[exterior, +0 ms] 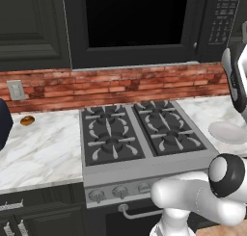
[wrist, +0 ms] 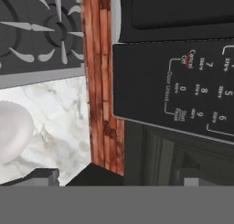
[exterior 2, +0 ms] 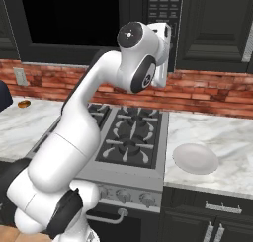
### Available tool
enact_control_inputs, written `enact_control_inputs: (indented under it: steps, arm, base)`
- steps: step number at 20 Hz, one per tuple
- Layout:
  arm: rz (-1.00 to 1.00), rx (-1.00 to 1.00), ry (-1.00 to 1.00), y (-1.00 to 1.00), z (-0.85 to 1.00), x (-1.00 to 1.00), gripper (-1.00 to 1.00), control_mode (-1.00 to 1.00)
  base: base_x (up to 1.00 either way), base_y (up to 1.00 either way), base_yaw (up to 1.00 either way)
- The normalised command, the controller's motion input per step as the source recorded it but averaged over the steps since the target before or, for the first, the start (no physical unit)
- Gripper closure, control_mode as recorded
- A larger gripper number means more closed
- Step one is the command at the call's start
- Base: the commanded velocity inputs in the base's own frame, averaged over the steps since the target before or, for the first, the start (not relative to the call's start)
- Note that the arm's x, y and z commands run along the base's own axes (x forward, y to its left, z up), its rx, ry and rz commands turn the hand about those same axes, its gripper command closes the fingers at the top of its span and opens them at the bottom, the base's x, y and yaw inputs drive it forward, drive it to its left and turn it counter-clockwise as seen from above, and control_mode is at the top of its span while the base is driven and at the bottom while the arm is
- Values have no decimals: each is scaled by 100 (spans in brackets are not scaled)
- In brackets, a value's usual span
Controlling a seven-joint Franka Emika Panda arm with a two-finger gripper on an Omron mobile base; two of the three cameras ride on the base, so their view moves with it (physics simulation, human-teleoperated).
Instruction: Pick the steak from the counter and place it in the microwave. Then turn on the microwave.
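Note:
The black microwave (exterior: 135, 23) hangs above the stove with its dark glass door shut. In the hand view its button keypad (wrist: 196, 86) fills the right side, turned sideways, with the Start and Cancel keys readable. My gripper (wrist: 116, 175) is raised in front of that keypad, a short way off it. It is open, with nothing between its fingertips (wrist: 43, 175). In the right base view the hand (exterior 2: 165, 31) sits up by the microwave's (exterior 2: 74, 19) right edge. The steak is out of view. The white marble counter (exterior: 38, 148) (exterior 2: 222, 132) (wrist: 59, 109) runs on both sides of the stove.
A grey stovetop with black grates (exterior: 140, 131) (exterior 2: 131, 135) sits below the microwave. A white plate (exterior: 227, 132) (exterior 2: 195, 158) (wrist: 11, 131) lies on the right counter. A small orange-brown item (exterior: 27, 120) (exterior 2: 23, 104) rests at the far left by the brick backsplash (exterior: 120, 83). Dark cabinets flank the microwave.

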Motion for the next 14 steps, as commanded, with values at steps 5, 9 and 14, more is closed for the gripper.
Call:
enact_control_inputs:
  steps: [5,9,14]
  arm:
    - [0,0,0,0,-1,12,-100,-100]
    - [0,0,0,-1,-1,9,-100,-100]
    - [0,0,0,-2,-2,11,-100,-100]
  base:
    - [0,0,0]
    - [0,0,0]
    - [0,0,0]
